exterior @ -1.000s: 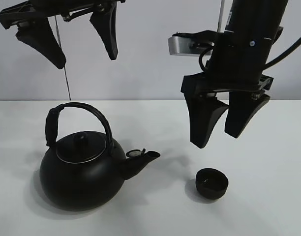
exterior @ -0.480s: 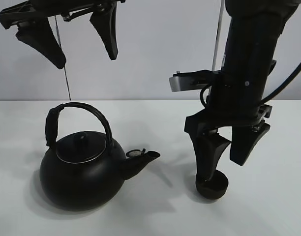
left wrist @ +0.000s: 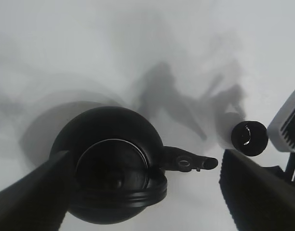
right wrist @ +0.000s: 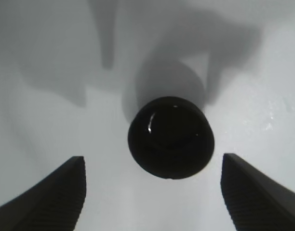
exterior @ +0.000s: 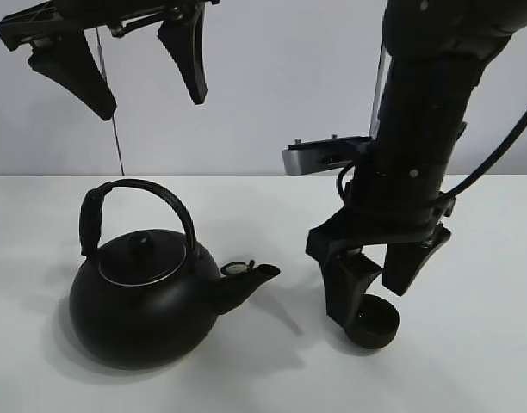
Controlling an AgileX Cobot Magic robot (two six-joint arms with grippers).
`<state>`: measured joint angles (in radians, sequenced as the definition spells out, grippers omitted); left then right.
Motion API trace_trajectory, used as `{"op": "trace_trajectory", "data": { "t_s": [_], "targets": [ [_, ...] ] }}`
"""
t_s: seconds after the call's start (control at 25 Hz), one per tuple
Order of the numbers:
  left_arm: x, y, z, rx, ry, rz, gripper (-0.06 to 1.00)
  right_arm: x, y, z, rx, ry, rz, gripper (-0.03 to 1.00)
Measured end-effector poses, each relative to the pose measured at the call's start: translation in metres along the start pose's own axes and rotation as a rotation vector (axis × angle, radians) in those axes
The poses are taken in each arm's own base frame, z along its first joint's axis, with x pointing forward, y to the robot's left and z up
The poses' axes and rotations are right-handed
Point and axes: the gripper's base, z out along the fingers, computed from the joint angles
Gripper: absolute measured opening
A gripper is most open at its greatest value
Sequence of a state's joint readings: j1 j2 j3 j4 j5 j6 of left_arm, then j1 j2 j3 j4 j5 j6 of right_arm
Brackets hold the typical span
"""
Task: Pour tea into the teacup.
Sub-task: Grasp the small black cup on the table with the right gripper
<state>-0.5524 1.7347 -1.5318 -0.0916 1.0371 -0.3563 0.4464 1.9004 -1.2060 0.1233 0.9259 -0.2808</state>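
Observation:
The teacup (exterior: pixel 382 327) is a small, low black cup on the white table, to the right of the kettle's spout. It also shows in the left wrist view (left wrist: pixel 249 138) and the right wrist view (right wrist: pixel 170 137). My right gripper (exterior: pixel 369 303) is open and low over it, one finger on each side, and one finger hides part of the cup from the high camera. The fingers look apart from the cup in the right wrist view. The black kettle (exterior: pixel 143 301) with an arched handle stands at the left. High above it my left gripper (exterior: pixel 151 105) hangs open and empty.
The white table (exterior: pixel 479 379) carries only the kettle and the cup. The kettle's spout (exterior: pixel 251 277) points right toward the cup, a short gap away. A pale wall stands behind the table. The right arm's wrist camera (exterior: pixel 319 157) juts out to the left.
My right gripper has come down from above the teacup until its fingers stand either side of it. The left gripper, kettle and cup have not moved.

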Motion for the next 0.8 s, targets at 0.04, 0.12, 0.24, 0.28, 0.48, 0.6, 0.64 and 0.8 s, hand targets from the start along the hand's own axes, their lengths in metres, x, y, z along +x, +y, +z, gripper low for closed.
{"op": "trace_trajectory", "data": {
  "t_s": [0.04,0.12,0.24,0.28,0.48,0.6,0.64,0.8],
  "targets": [
    [0.000,0.000,0.000,0.000,-0.001,0.000,0.59,-0.002,0.005,0.001,0.007,-0.007,-0.020,0.54],
    [0.000,0.000,0.000,0.001,-0.002,0.000,0.59,-0.005,0.013,0.002,0.026,-0.021,-0.030,0.54],
    [0.000,0.000,0.000,0.001,-0.002,0.000,0.59,-0.006,0.015,0.002,0.048,-0.028,-0.021,0.54],
    [0.000,0.000,0.000,0.001,-0.002,0.000,0.59,-0.006,0.014,0.002,0.057,-0.029,-0.021,0.54],
    [0.000,0.000,0.000,0.001,-0.003,0.000,0.59,-0.007,0.012,0.002,0.073,-0.039,-0.015,0.54],
    [0.000,0.000,0.000,0.001,-0.003,0.000,0.59,-0.007,0.012,0.002,0.075,-0.040,-0.012,0.54],
    [0.000,0.000,0.000,0.001,-0.003,0.000,0.59,-0.007,0.012,0.003,0.075,-0.038,-0.012,0.54],
    [0.000,0.000,0.000,0.002,-0.005,0.000,0.59,-0.008,0.011,0.014,0.070,-0.007,-0.006,0.54]
  ]
}}
